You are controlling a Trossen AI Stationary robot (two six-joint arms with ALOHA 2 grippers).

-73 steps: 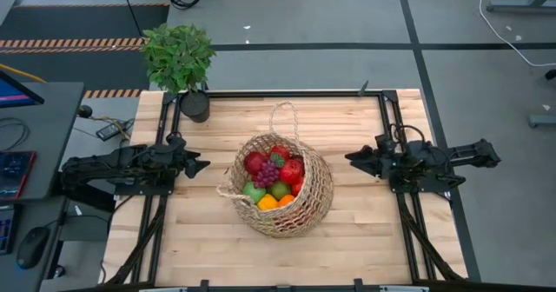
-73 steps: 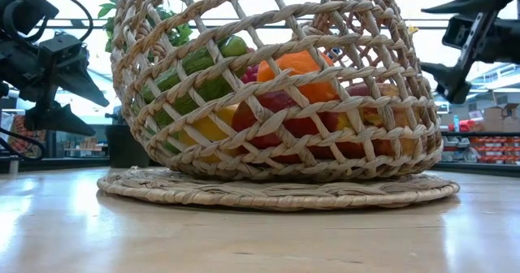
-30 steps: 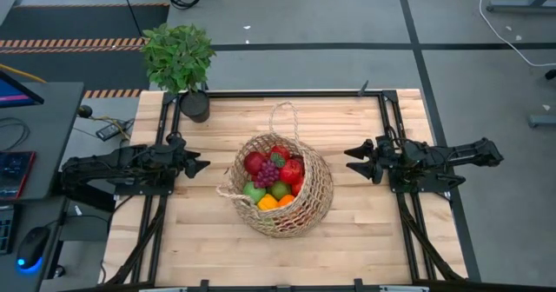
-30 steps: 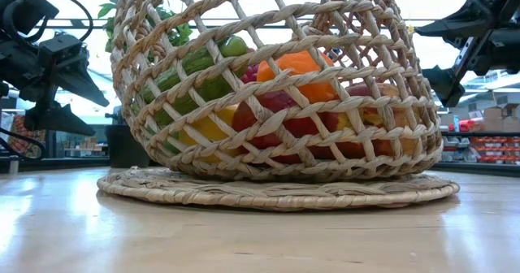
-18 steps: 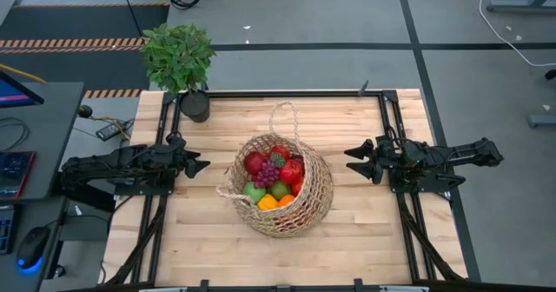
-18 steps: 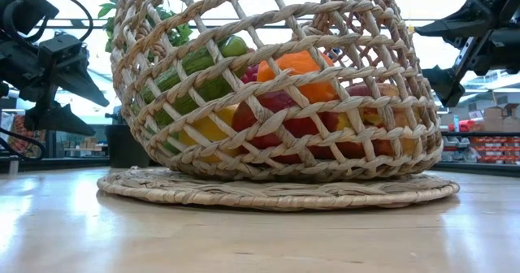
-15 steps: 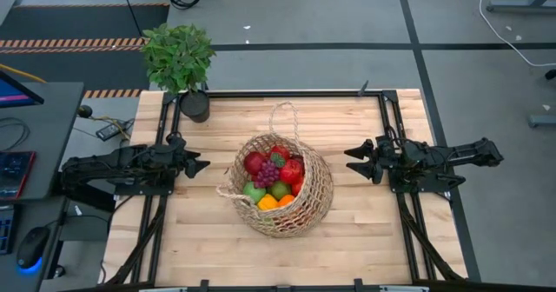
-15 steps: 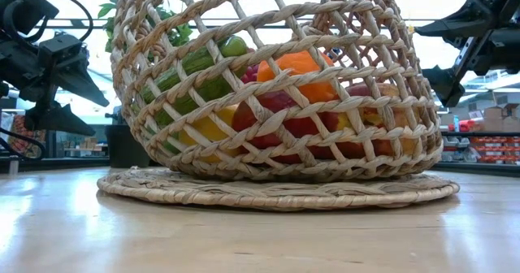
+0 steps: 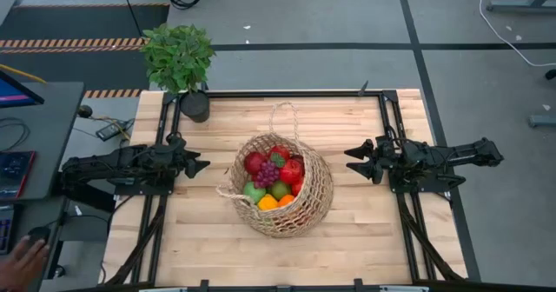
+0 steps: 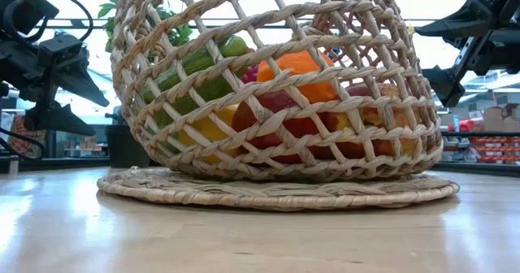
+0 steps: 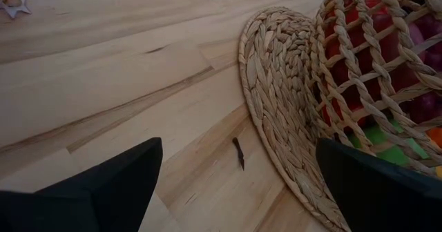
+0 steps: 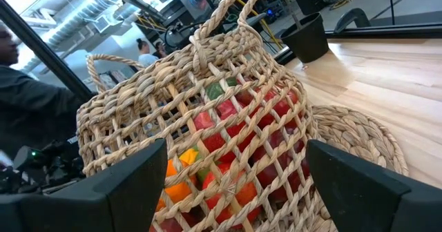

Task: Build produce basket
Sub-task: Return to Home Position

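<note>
R end effector (image 9: 351,160) shifted, open beside basket (image 9: 318,202).

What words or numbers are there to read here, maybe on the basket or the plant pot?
None can be read.
The basket, the pot and the table bear no writing.
The boxes in the room behind, in the low view: too blurred to read.
The screen beside the table, in the high view: too small to read.

Produce (image 9: 274,177) heaped inside basket (image 9: 318,201), centre of table (image 9: 365,233).
</note>
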